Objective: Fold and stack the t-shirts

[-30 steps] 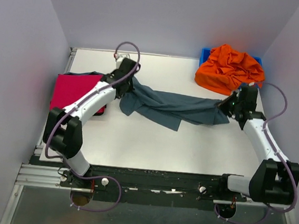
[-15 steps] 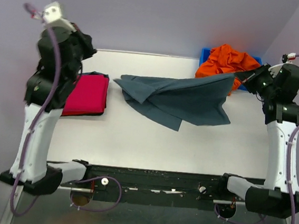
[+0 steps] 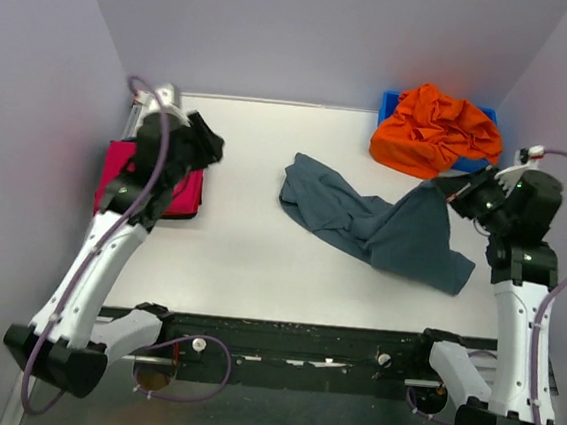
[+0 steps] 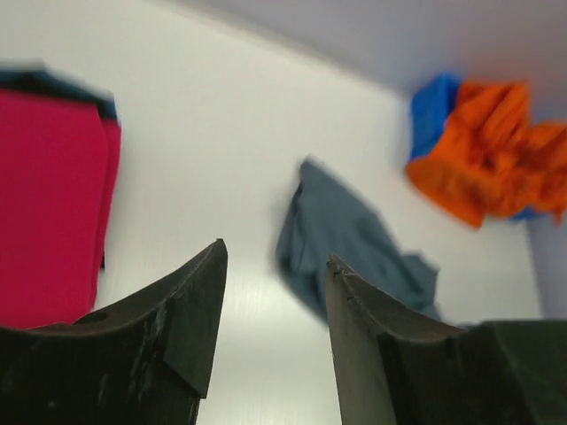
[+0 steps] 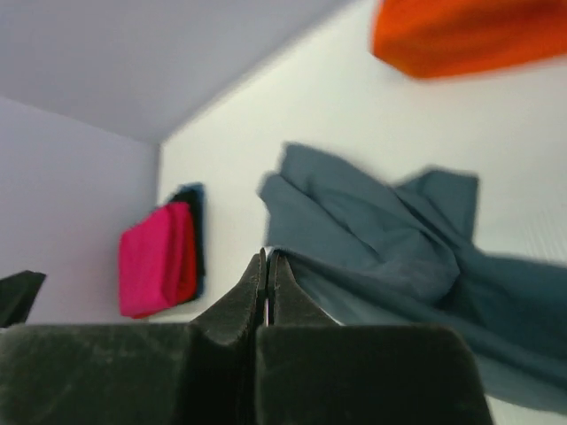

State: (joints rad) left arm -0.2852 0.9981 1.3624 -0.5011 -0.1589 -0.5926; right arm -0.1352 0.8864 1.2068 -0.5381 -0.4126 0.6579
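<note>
Left gripper [image 4: 275, 252]: fingers wide apart, nothing between them and nothing touched. In the top view it hangs at upper left [image 3: 208, 145], over the inner edge of the magenta-red t-shirt [image 3: 117, 168].

Right gripper [image 5: 267, 255]: fingers pressed together, only a thin seam showing. In the top view [image 3: 453, 192] the upper right corner of the grey-blue t-shirt [image 3: 383, 227] rises to the tips, so it reads as pinched there.

Grey-blue t-shirt: right of centre on the table [image 3: 239, 254], rumpled, not folded. Long axis diagonal, from centre-top down to lower right. The rest lies on the table left of and below the right fingers, well apart from the left ones. The wrist views are motion-blurred.

Magenta-red t-shirt: folded flat at the left edge of the table, with a dark layer showing along its edge.

Orange t-shirt [image 3: 437, 132]: crumpled heap at upper right, on the blue bin [image 3: 388, 102], just beyond the right gripper.
</note>
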